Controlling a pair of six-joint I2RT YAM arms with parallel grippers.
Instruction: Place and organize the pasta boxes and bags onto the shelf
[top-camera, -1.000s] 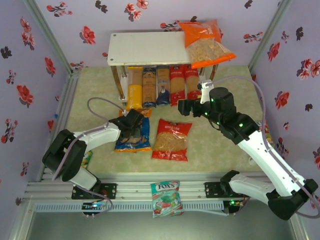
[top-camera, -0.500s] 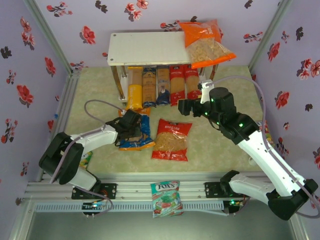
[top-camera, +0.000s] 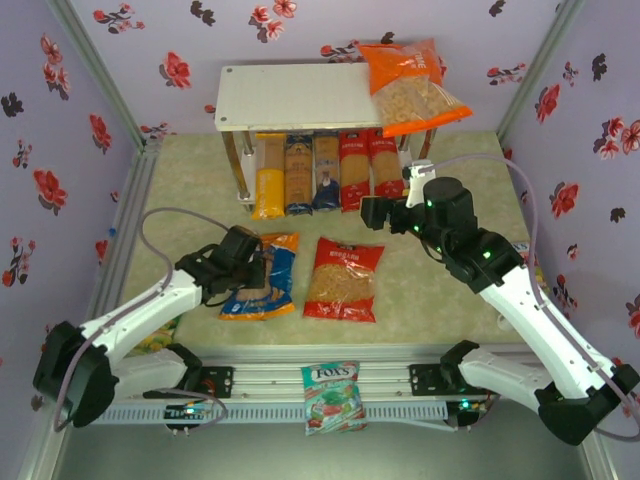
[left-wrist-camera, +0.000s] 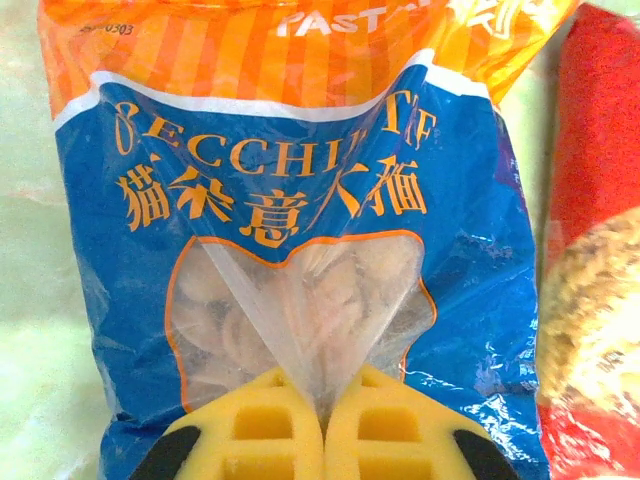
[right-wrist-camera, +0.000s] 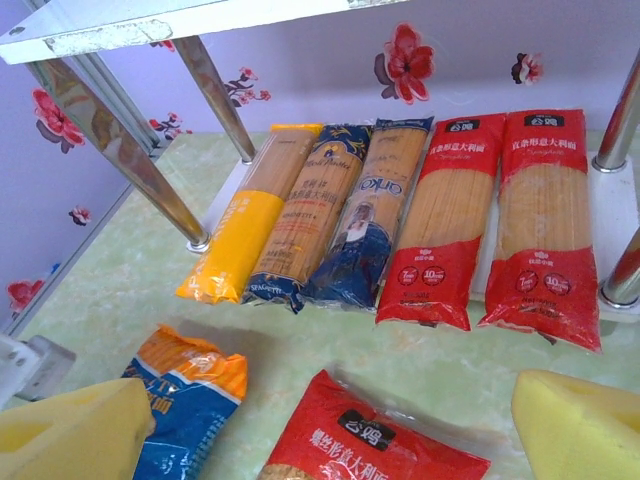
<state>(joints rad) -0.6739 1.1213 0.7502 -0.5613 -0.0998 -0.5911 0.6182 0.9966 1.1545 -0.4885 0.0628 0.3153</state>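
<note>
With our left hand (left-wrist-camera: 322, 425) we are pinching a fold of the blue bag (left-wrist-camera: 300, 200) at its windowed end, pads pressed together on the plastic. The bag is being lifted low over the surface (top-camera: 190, 190), just beside the red bag (top-camera: 343, 280). Its long axis is running away from the hand toward the shelf (top-camera: 290, 97), orange-striped end leading. Our right hand (top-camera: 372, 212) is hovering spread wide, holding nothing, in front of the pasta boxes (top-camera: 320, 170) on the lower board. The orange bag (top-camera: 412, 88) is occupying the top board's right end, so we are judging the bare left stretch, ahead of the left arm, as the target.
</note>
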